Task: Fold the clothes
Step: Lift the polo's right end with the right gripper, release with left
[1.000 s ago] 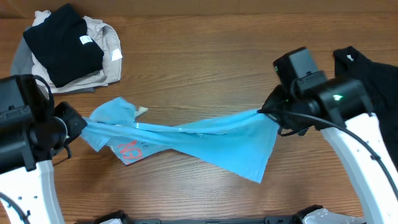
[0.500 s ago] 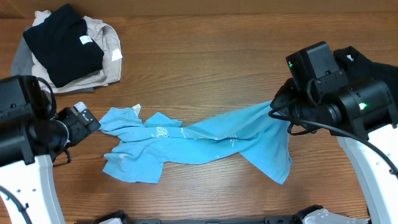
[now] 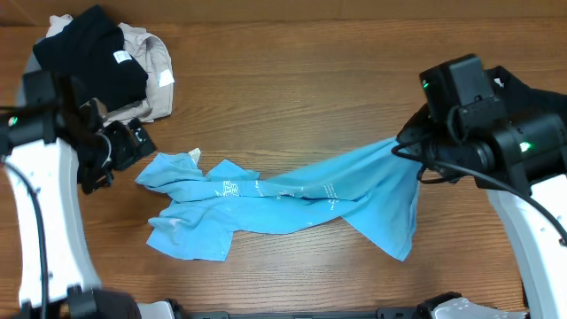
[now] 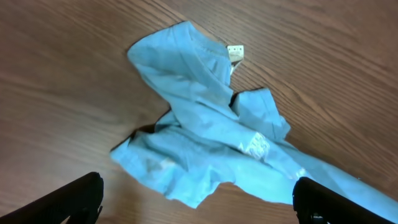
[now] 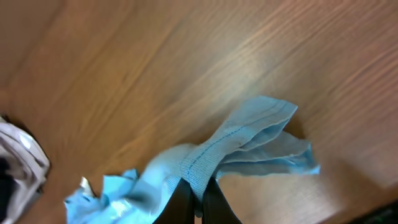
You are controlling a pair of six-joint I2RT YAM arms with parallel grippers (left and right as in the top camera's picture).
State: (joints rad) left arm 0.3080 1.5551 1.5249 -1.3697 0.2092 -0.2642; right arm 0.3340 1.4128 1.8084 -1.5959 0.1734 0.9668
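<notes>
Left claw (image 3: 131,146) withdrawn, T-shirt (image 3: 292,199) dropped, stacked clothes (image 3: 89,62), perhaps folded, beyond

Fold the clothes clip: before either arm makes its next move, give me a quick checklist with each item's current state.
1. Right gripper hold on the light blue T-shirt: ok, jaws shut on a bunched edge.
2. Left gripper free: ok, jaws open, empty, over the shirt's crumpled end.
3. Shirt spread flat on the table: not ok, twisted and crumpled.
4. Which edge the right gripper holds: cannot tell.
5. Stacked clothes apart from the shirt: ok, at the far left corner.
</notes>
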